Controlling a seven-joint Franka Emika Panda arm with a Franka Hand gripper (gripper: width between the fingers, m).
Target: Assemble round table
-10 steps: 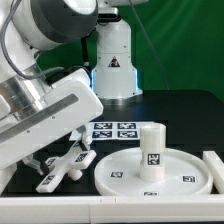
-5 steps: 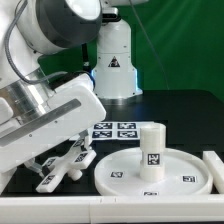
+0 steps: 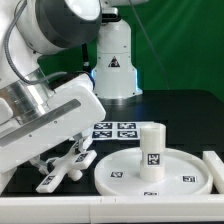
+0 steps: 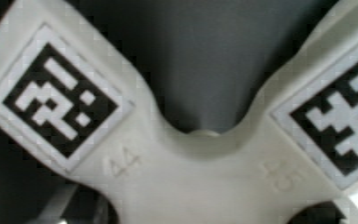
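Note:
The white four-armed cross piece (image 3: 66,168) lies on the black table at the exterior view's lower left. My gripper (image 3: 60,158) is down over its middle, and its fingers hide part of the piece. In the wrist view the cross piece (image 4: 185,155) fills the frame, with two tagged arms spreading away. Dark fingers flank its centre and my gripper (image 4: 194,214) looks shut on it. The rimmed round disc (image 3: 120,166) lies flat to the right, with the short thick post (image 3: 152,145) standing upright on it.
The marker board (image 3: 113,129) lies behind the disc. The robot's white base (image 3: 113,60) stands at the back before a green backdrop. A white rail (image 3: 213,167) runs along the exterior view's right edge and another along the front (image 3: 110,206).
The arm has shifted only slightly. The cross piece, the disc and the post have stayed where they were.

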